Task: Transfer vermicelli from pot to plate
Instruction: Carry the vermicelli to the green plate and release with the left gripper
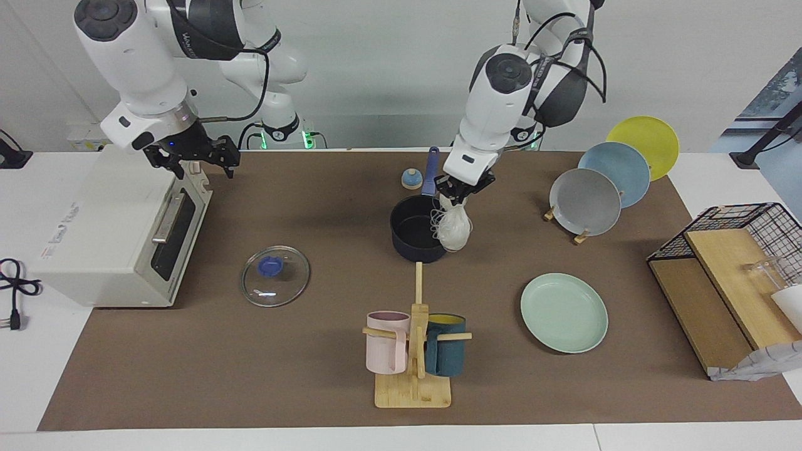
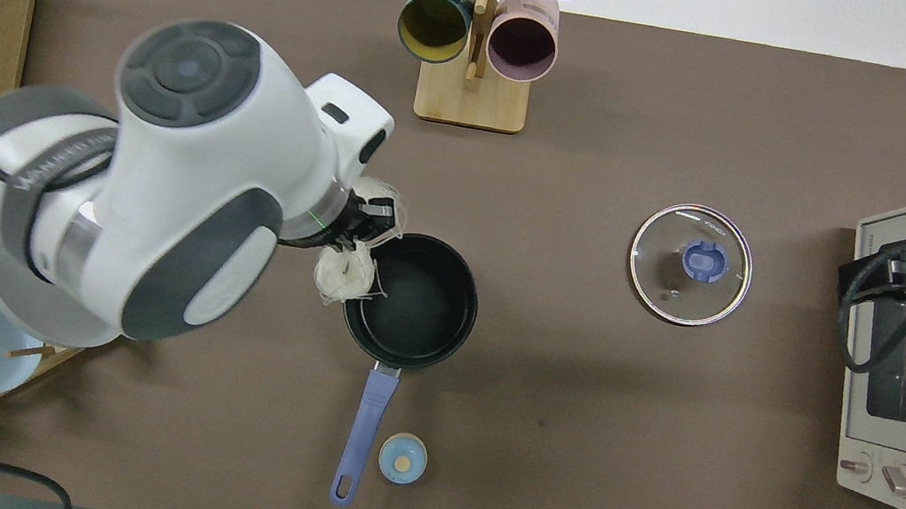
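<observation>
My left gripper is shut on the top of the vermicelli, a whitish clump of thin strands. The clump hangs over the rim of the pot at its side toward the left arm's end of the table. The pot is a dark navy saucepan with a black inside that looks empty, also in the overhead view, where the clump shows beside my left gripper. The mint-green plate lies empty, farther from the robots than the pot. My right gripper waits open over the toaster oven.
A glass lid lies between pot and oven. A wooden mug rack with a pink and a teal mug stands farther out than the pot. Grey, light blue and yellow plates stand in a rack. A wire basket with wooden boards is at the left arm's end.
</observation>
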`<control>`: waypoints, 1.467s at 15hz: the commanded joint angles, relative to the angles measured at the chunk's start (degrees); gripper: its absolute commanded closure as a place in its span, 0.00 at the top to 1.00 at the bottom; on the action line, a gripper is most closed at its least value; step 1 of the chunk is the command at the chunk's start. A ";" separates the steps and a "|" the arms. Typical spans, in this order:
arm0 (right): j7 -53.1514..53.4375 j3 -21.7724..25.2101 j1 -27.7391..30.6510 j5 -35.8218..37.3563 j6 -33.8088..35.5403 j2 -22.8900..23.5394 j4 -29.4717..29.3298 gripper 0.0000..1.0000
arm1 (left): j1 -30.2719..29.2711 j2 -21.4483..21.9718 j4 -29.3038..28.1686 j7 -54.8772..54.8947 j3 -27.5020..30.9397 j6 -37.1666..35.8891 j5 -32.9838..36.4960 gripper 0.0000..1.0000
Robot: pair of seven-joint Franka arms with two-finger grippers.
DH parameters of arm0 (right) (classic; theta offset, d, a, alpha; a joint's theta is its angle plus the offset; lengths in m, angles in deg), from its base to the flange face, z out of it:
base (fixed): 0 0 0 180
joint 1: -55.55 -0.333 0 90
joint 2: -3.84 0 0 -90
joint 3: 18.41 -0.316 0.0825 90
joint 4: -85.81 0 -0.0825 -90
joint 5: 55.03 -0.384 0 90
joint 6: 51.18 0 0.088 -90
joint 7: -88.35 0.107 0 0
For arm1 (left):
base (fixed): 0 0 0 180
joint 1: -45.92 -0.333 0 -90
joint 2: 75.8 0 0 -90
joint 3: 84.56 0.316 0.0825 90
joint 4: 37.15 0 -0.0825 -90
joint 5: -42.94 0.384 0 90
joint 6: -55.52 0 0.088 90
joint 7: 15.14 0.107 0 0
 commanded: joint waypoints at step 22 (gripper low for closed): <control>-0.87 2.98 -1.13 -1.19 -0.29 -3.49 2.28 1.00 | -23.77 -16.03 -3.94 35.84 0.25 26.12 0.57 0.00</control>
